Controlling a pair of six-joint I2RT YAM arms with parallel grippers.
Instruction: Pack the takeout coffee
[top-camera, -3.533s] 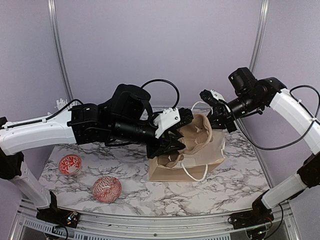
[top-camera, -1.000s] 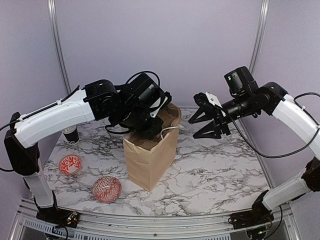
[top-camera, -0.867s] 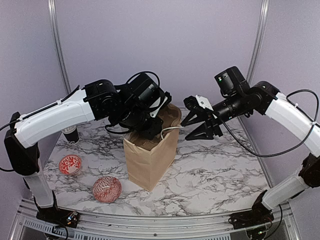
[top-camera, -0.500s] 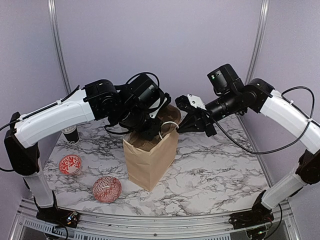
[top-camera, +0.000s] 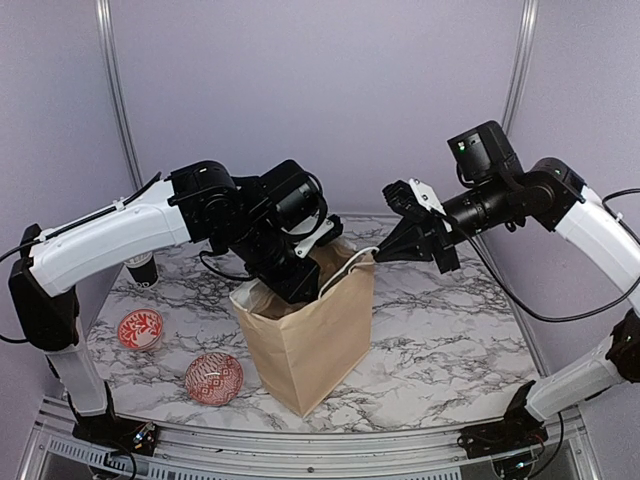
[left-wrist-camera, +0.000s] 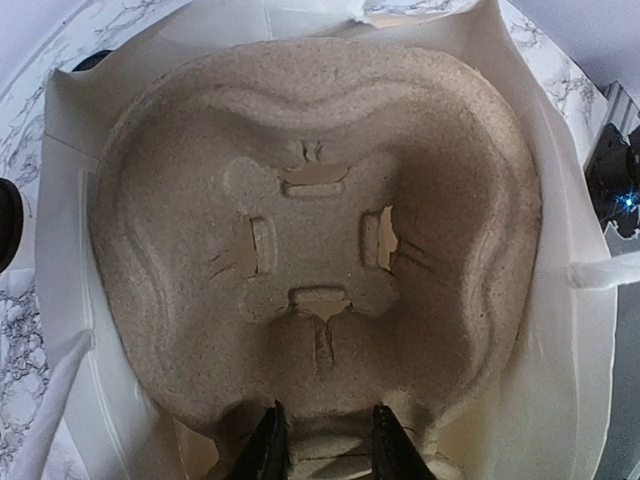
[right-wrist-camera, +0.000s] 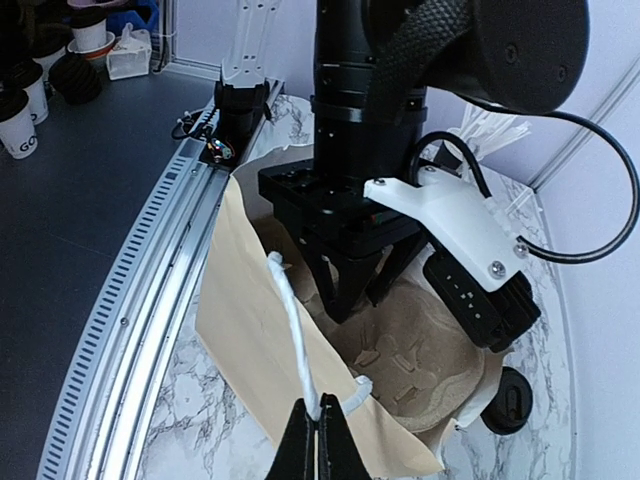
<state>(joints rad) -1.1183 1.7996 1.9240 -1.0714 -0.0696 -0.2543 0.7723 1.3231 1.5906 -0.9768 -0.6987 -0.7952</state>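
The brown pulp carrier (left-wrist-camera: 310, 230) sits inside the open tan paper bag (top-camera: 310, 345), empty of cups. My left gripper (left-wrist-camera: 325, 455) reaches down into the bag's mouth (top-camera: 297, 288) and is shut on the carrier's near rim. My right gripper (right-wrist-camera: 318, 440) is shut on the bag's white handle (right-wrist-camera: 292, 330) and holds it taut to the right of the bag (top-camera: 405, 243). The carrier (right-wrist-camera: 435, 350) also shows from that side. One black cup with white straws stands at the table's far left, half hidden behind my left arm.
Two red-and-white patterned bowls (top-camera: 140, 330) (top-camera: 213, 378) lie at the front left. Lidded white cups (right-wrist-camera: 18, 125) stand beyond the table's front rail (right-wrist-camera: 150, 300). The bag's inner wall (left-wrist-camera: 560, 340) closely surrounds the carrier.
My right gripper closed on the bag's handle and pulled it to the right. The bag now stands nearer the front with its mouth wider. My left gripper sits lower in the bag.
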